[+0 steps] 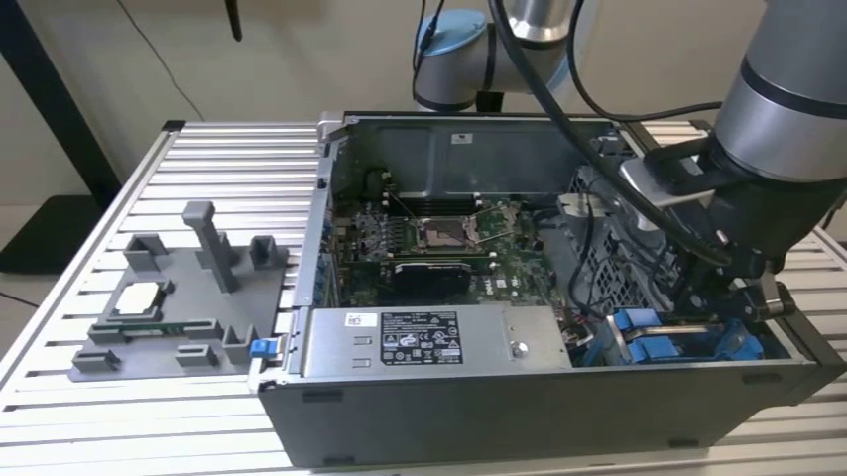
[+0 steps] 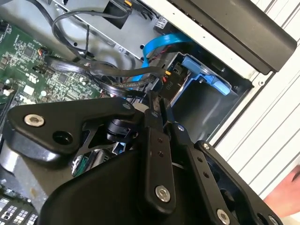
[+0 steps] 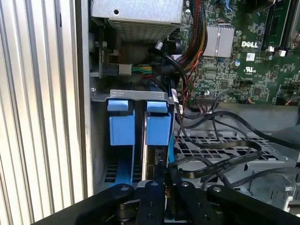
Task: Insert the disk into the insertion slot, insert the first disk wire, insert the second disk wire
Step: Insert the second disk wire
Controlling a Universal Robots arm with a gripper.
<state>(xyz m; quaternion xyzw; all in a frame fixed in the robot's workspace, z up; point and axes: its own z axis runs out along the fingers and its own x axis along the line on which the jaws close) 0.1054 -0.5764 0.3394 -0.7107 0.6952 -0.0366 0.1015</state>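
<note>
End effector (image 3: 165, 174) clenched on a thin wire (image 3: 220, 164) beside the insertion slot (image 3: 136, 96).

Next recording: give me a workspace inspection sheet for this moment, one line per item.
Surface: slatted metal table, open computer case on it.
Job's things: insertion slot with blue tabs at a case corner; disk on edge in one bay.
Clutter: grey fixture tray beside the case.
Hand: hand shut on a thin black part at the disk's edge.
Cables: black cables, blue flat cable.
Surroundings: a person's hand at the table edge.
</note>
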